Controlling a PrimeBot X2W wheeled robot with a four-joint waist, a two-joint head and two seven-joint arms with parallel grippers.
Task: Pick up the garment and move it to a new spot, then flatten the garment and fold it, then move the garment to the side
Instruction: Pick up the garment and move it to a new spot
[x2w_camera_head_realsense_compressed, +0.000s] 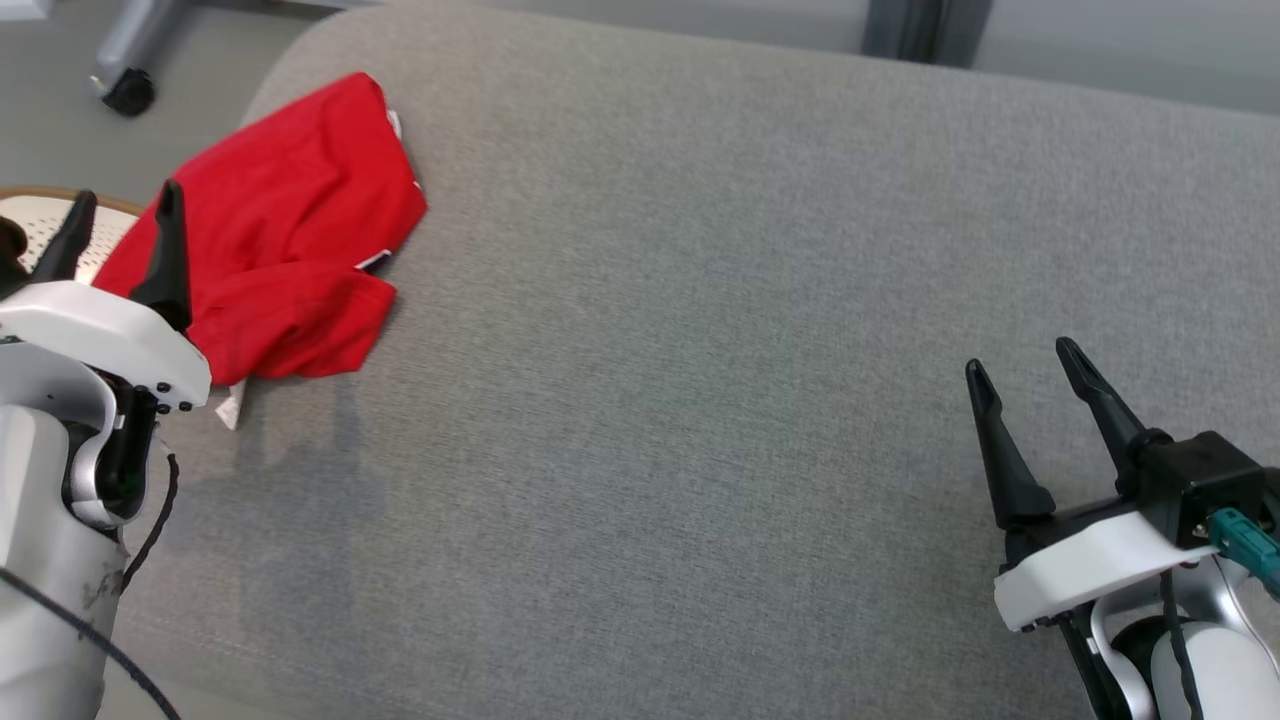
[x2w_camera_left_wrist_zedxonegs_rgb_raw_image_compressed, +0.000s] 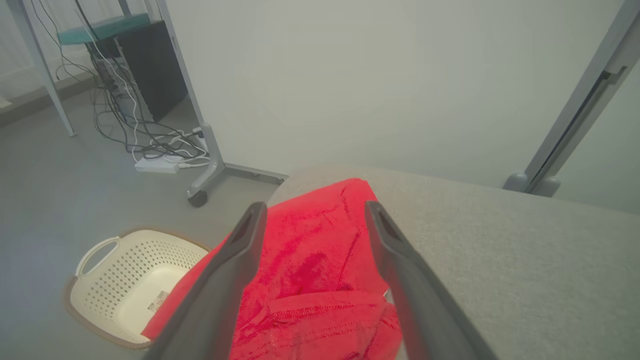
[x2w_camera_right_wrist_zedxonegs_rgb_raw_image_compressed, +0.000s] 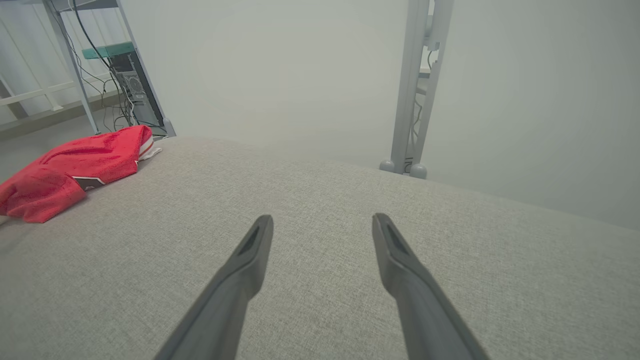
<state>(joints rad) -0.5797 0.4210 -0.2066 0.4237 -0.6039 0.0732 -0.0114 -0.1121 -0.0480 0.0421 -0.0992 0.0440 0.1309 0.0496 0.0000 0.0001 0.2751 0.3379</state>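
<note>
Left claw (x2w_camera_head_realsense_compressed: 128, 200): open and empty, its fingers pointing at the garment from the near side, close to it.
Right claw (x2w_camera_head_realsense_compressed: 1020, 358): open and empty, over bare fabric at the near right.
Garment: red garment (x2w_camera_head_realsense_compressed: 290, 230) with white trim, loosely rumpled with one layer lapped over another. It sits at the far-left corner of the grey upholstered surface (x2w_camera_head_realsense_compressed: 700, 400), and its left edge seems to hang past the rim.
Key relation: the garment lies straight ahead of the left claw; in the left wrist view the red cloth (x2w_camera_left_wrist_zedxonegs_rgb_raw_image_compressed: 310, 270) shows between the two fingers (x2w_camera_left_wrist_zedxonegs_rgb_raw_image_compressed: 250, 235).
Long axis: runs diagonally in the head view, from far right to near left.
Nearer arm: left by far; the right is well apart, across most of the surface.
Judgement: the pick looks not yet made; a short advance and descent of the left claw should reach cloth.
Surface: flat grey woven upholstery with a rounded corner.
Room: cream perforated laundry basket (x2w_camera_left_wrist_zedxonegs_rgb_raw_image_compressed: 125, 260) on the grey floor beside that corner; pale wall, metal frame legs, tangled cables (x2w_camera_left_wrist_zedxonegs_rgb_raw_image_compressed: 150, 145).
</note>
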